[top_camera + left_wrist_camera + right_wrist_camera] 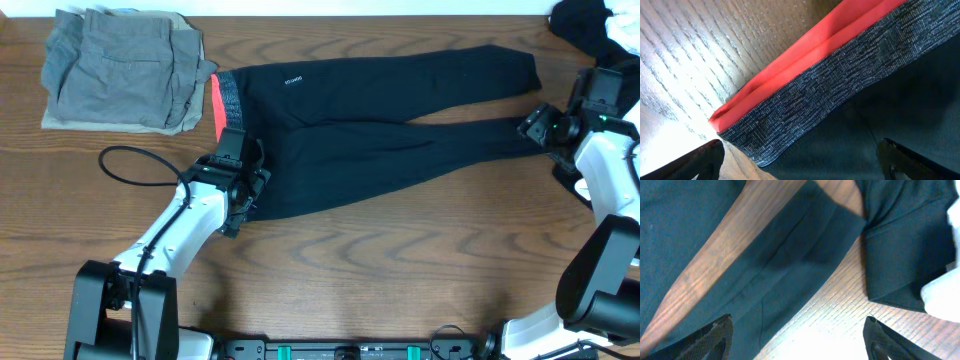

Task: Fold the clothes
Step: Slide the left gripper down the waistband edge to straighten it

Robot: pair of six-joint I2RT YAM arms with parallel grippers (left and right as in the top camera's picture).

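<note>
**A:** Overhead, first entry?
**B:** Long black stretch-fabric trousers (400, 95), flat on the brown wooden table (400, 260), waist at 9 o'clock, leg ends at 3. Heather-grey and coral-red waistband (226, 105). Left gripper (238, 170) is over the lower waist corner, right gripper (533, 126) at the lower leg's end. Folded grey garments (120, 70) lie at 10 o'clock, a black-and-white bundle (592, 25) at 1.

**A:** Left wrist view?
**B:** Waistband corner close below. Fingers spread wide, nothing between them: released.

**A:** Right wrist view?
**B:** Black leg cuff (790, 280) runs from 7 toward 1 o'clock. A second dark hemmed cloth (900, 245) sits just beside it at 2; other leg or bundle, cannot tell. Jaws parted, empty.

**A:** Hazards?
**B:** Probably two. A pinch may take only the top layer, so the waist peels apart on lifting. Or the right gripper catches the neighbouring cloth and drags it into the fold.
</note>
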